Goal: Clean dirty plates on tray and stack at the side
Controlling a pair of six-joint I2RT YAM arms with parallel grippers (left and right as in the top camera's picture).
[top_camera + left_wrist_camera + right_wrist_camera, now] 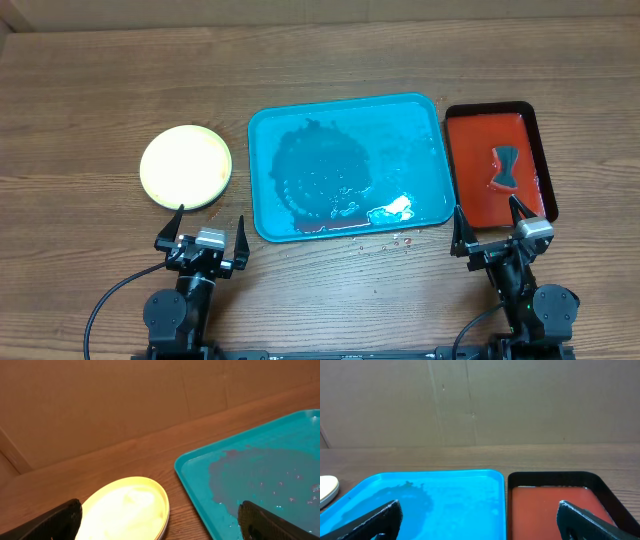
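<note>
A stack of pale yellow-green plates (186, 166) sits on the table to the left of the turquoise tray (262, 140); it also shows in the left wrist view (127, 510). The tray holds no plates, only a wet film and a little red smear near its front edge; it also shows in the left wrist view (195, 467) and the right wrist view (490, 480). My left gripper (210, 228) is open and empty, near the table's front, below the plates. My right gripper (487, 228) is open and empty, in front of the red tray.
A smaller red tray with a dark rim (540, 150) stands right of the turquoise tray, with a dark blue bow-shaped sponge (506, 167) in it. Water drops lie on the wood (385, 243) in front of the turquoise tray. A cardboard wall stands behind the table.
</note>
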